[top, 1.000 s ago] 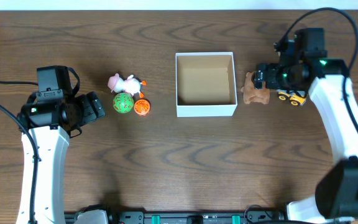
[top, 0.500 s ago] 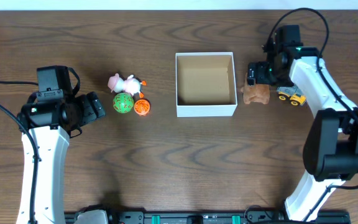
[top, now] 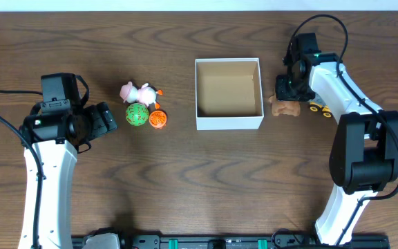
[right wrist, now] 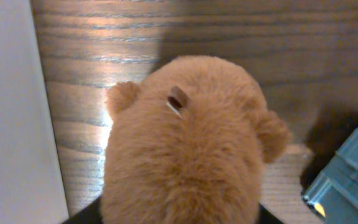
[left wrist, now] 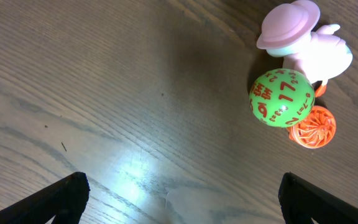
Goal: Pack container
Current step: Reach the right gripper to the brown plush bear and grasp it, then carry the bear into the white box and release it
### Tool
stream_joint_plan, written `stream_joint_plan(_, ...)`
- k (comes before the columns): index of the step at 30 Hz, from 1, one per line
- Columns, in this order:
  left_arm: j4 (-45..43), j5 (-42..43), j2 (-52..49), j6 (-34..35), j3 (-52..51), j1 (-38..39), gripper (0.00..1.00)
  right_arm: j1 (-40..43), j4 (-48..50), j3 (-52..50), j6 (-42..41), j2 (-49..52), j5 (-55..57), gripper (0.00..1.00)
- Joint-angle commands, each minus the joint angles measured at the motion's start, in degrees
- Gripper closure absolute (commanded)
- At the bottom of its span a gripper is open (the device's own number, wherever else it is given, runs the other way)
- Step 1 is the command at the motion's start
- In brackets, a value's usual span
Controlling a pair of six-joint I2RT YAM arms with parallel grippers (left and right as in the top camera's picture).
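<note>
Evidently nothing is packed yet: the container (top: 228,122) sits empty nearer the counter's far edge, the right gripper (top: 287,90) hangs over the brown plush (right wrist: 185,168) beside it, its grip impossible to tell, and the left gripper (top: 108,117) gapes open toward the left edge.

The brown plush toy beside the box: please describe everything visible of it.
The brown plush toy is a fuzzy, rounded animal in tan-brown fur, with a small ear on each side and a little tag on top. It lies on the wooden table, right of the container, a narrow gap between them.
</note>
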State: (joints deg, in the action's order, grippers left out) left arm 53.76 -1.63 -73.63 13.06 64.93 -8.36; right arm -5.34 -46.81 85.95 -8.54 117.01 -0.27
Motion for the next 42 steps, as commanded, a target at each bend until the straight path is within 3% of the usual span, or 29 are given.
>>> stream_joint_plan(1, 0.2, 0.15, -0.22, -0.96, 1.31, -0.2, 0.02, -0.31, -0.72, 1.18, -0.9, 0.66, 2.27, 0.78)
stream_joint_plan(7, 0.2, 0.15, -0.22, -0.96, 1.31, -0.2, 0.02, -0.87, -7.1, 6.91, -2.16, -2.64, 4.79, 0.99)
stream_joint_plan(14, 0.2, 0.13, -0.22, -0.96, 1.31, -0.2, 0.02, -6.51, -14.64, 19.17, -3.26, -9.79, 3.56, 0.99)
stream_joint_plan(20, 0.2, 0.13, -0.22, -0.94, 1.31, -0.2, 0.02, -14.93, -12.96, 21.05, -7.8, -12.09, 3.08, 0.99)
stream_joint_plan(28, 0.2, 0.13, -0.22, -0.96, 1.31, -0.2, 0.02, -20.61, -11.67, 20.52, -16.79, -4.79, 4.98, 0.99)
stream_joint_plan(33, 0.2, 0.13, -0.22, -0.96, 1.31, -0.2, 0.02, -20.37, -11.67, 20.52, -17.57, 0.24, 5.01, 0.99)
stream_joint_plan(36, 0.2, 0.13, -0.22, -0.94, 1.31, -0.2, 0.02, -19.98, -11.76, 20.52, -17.57, 2.23, 5.81, 0.91)
stream_joint_plan(42, 0.2, 0.13, -0.22, -0.94, 1.31, -0.2, 0.02, -18.56, -12.11, 20.48, -17.55, 4.33, 10.4, 0.84)
